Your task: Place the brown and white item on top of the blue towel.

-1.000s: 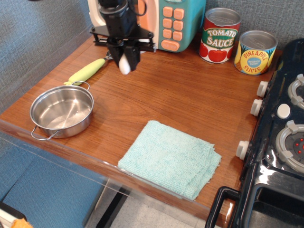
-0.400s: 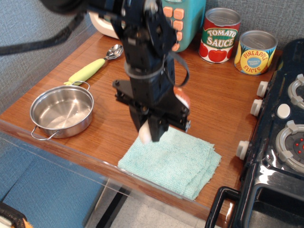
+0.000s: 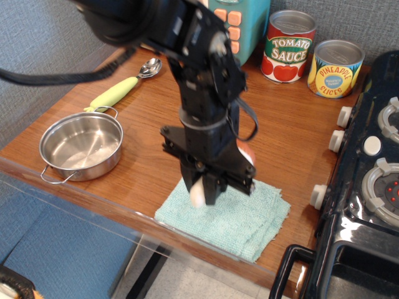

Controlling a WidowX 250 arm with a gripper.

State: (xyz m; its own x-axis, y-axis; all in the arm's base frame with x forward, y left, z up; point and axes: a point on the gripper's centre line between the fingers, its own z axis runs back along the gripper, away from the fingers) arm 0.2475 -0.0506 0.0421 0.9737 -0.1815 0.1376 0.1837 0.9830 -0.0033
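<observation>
While the black robot arm reaches down from the upper left, its black hand (image 3: pixel 204 190) hangs low over the pale aqua-blue terry towel (image 3: pixel 232 215), at the towel's far left part. Hand is clenched on the small toy mushroom with white stem and brown cap (image 3: pixel 197 195): white stem tip shows between the fingers, pointing down at the cloth; a rounded brown-orange patch shows at the hand's right side, near the towel's far edge. Cannot tell whether the stem tip touches the towel or hangs just above it.

Towel is folded in layers, roughly square, set cornerwise near the front edge of the wooden worktop (image 3: pixel 293 134). All else placed relative to the towel:

- Round steel pan with two wire handles (image 3: pixel 81 146): well to the left, upright, nothing visible inside.
- Metal spoon with yellow-green handle (image 3: pixel 124 87): far left and behind, just beyond the pan, bowl end pointing away toward the back wall.
- Red-labelled tomato sauce can (image 3: pixel 288 47): behind, at the back of the worktop, upright.
- Yellow-labelled pineapple slices can (image 3: pixel 336 68): behind and to the right, just beside the tomato can, apart from it.
- Teal toy appliance with orange buttons (image 3: pixel 234 28): behind, left of the tomato can, partly hidden by the arm.
- Black toy stove with white knobs (image 3: pixel 368 187): just to the right, its knobs facing the towel.
</observation>
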